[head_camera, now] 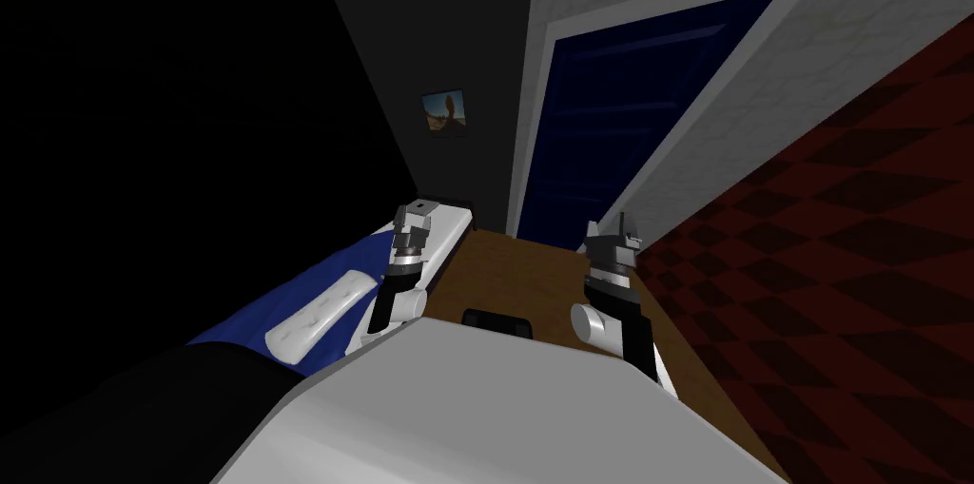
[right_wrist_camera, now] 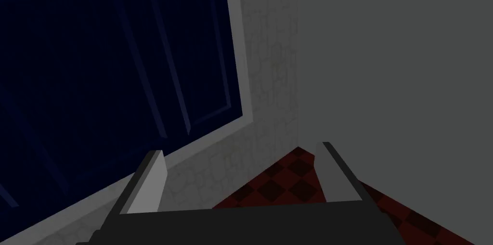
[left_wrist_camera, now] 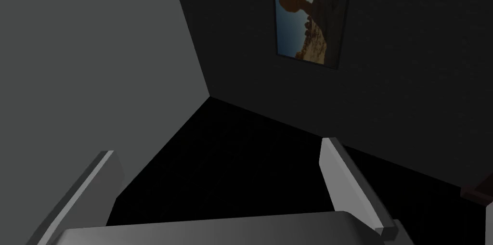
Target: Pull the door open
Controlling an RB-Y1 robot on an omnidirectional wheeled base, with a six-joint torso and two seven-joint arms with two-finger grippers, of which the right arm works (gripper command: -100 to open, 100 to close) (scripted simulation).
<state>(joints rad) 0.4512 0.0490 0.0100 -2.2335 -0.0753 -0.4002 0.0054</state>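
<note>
A dark blue panelled door (head_camera: 623, 117) in a light grey frame stands ahead across the brown floor, set in a pale stone-patterned wall; no handle is visible. The same door (right_wrist_camera: 106, 64) fills much of the right wrist view, some way beyond my right gripper (right_wrist_camera: 240, 174), whose fingers stand apart with nothing between them. In the head view that right gripper (head_camera: 609, 236) hovers short of the door's lower right corner. My left gripper (head_camera: 413, 226) hangs over the bed's end; its wrist view has the left gripper (left_wrist_camera: 221, 179) open and empty.
A bed (head_camera: 333, 302) with a blue cover and white pillow lies along my left. A red-and-black chequered wall (head_camera: 837, 250) runs along my right. A strip of brown floor (head_camera: 514, 274) leads to the door. A small picture (head_camera: 444, 113) hangs left of the door.
</note>
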